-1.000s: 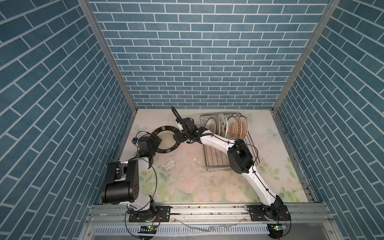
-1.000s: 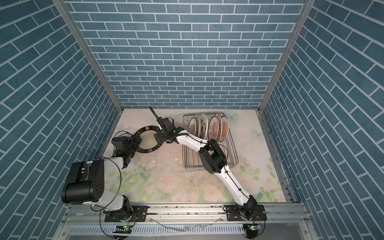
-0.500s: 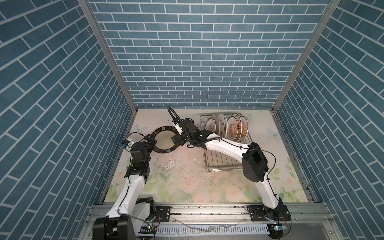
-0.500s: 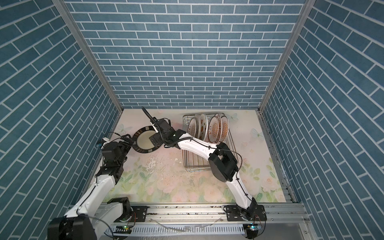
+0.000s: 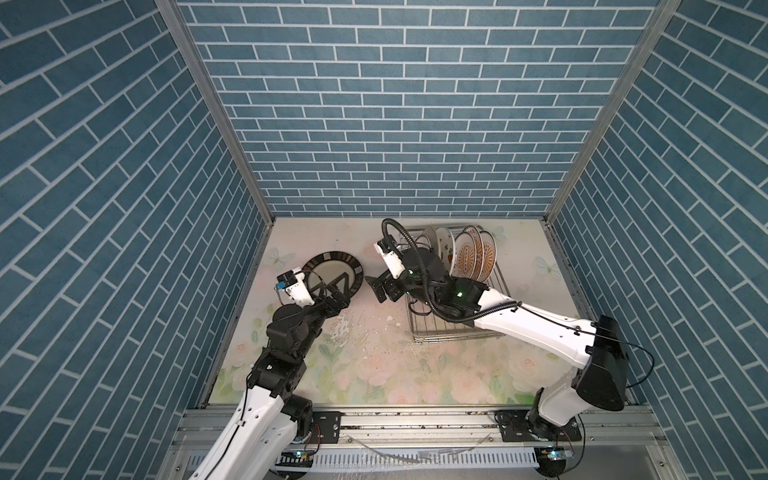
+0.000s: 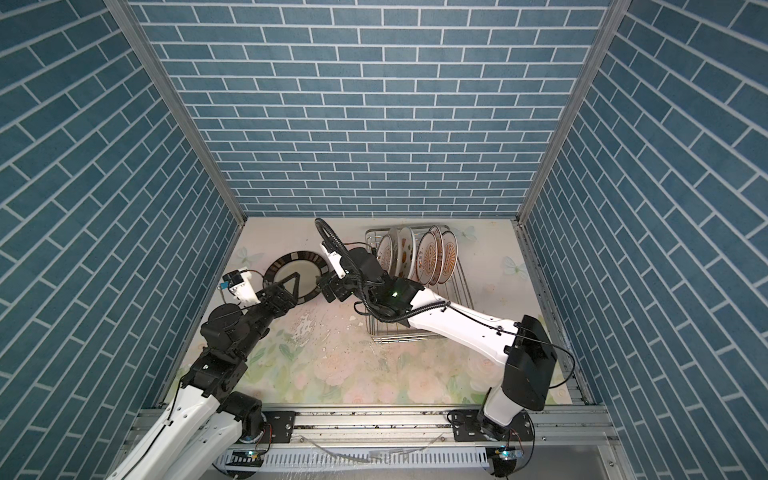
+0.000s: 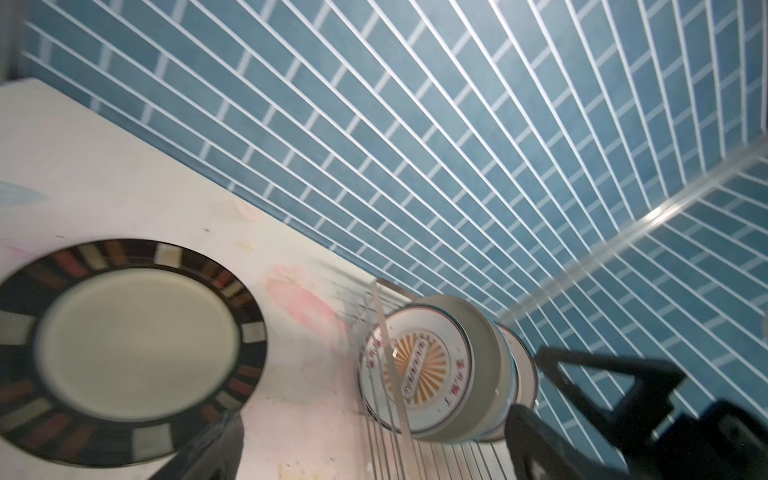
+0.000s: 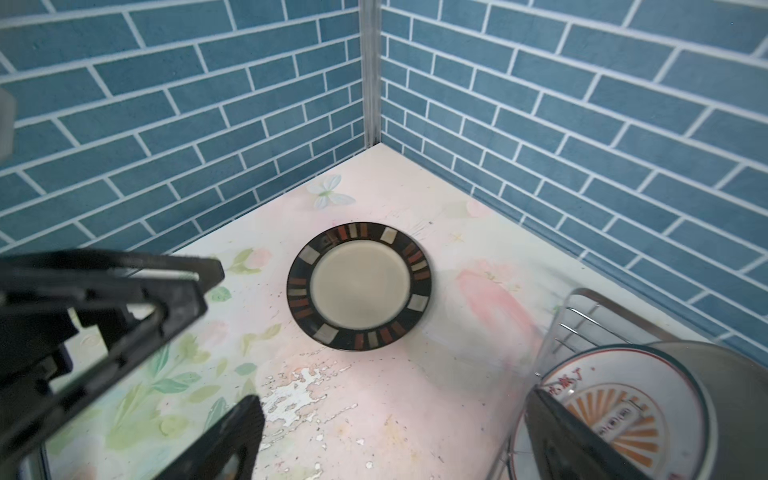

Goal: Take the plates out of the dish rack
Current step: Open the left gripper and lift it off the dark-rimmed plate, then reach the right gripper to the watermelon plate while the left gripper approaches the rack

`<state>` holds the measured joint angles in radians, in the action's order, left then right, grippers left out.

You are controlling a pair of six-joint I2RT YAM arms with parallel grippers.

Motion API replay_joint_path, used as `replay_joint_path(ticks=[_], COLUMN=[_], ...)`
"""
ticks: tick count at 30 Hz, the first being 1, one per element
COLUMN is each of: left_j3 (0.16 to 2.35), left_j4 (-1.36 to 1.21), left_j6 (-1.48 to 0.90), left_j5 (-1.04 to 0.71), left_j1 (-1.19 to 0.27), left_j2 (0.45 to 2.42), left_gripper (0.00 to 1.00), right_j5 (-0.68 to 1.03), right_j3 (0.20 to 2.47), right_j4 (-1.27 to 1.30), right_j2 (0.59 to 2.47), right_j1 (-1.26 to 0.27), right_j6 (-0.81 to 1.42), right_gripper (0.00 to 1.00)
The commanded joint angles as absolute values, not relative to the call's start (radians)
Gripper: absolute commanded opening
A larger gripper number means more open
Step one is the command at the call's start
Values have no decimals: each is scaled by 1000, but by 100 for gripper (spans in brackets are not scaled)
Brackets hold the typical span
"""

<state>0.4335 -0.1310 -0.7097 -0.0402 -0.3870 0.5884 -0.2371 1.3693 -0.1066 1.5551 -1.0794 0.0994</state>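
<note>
**Figure: first plate out, rack still loaded.** The dark-rimmed plate [image 5: 328, 266] lies flat on the table [image 5: 374, 361]. It sits beyond the tips of the left claw [image 5: 332, 293] and just beside the tips of the right claw [image 5: 380, 286], and neither claw grips it. Both claws stand wide and empty.

- **Change over the last second:** the left claw has lifted well up from the plate's left edge and drawn back. The right claw has eased slightly back toward the dish rack [image 5: 440, 338]. The plate has not moved.
- **Behind the right claw:** the remaining plates [image 5: 469, 257] stand upright between the prongs.
- **Reading:** one plate counts as unloaded and the others remain. The right claw appears free to return for the nearest sunburst plate [image 8: 615, 419].
</note>
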Motion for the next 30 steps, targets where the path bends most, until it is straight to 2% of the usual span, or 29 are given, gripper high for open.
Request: replay_joint_path(ticks=[1, 6, 8, 14, 23, 30], left_j3=[435, 426, 399, 427, 450, 430], left_j4=[-165, -206, -296, -371, -469, -598], left_j6=[-643, -614, -601, -572, -522, -532], left_j5=[-72, -119, -168, -215, -198, -189], left_j1=[-471, -569, -605, -683, -785, -802], left_j2=[602, 607, 614, 715, 822, 885], left_gripper=[100, 100, 100, 100, 100, 100], right_j5=[-328, -413, -444, -504, -500, -385], right_j3=[1303, 1198, 1175, 1089, 978, 1024], right_j4=[-172, -199, -230, -234, -164, -229], right_j2=[1456, 1315, 1266, 1141, 1027, 1075], right_j1=[-1081, -1081, -1079, -1075, -993, -873], right_j6=[119, 136, 151, 175, 242, 324], right_gripper=[99, 99, 99, 99, 99, 99])
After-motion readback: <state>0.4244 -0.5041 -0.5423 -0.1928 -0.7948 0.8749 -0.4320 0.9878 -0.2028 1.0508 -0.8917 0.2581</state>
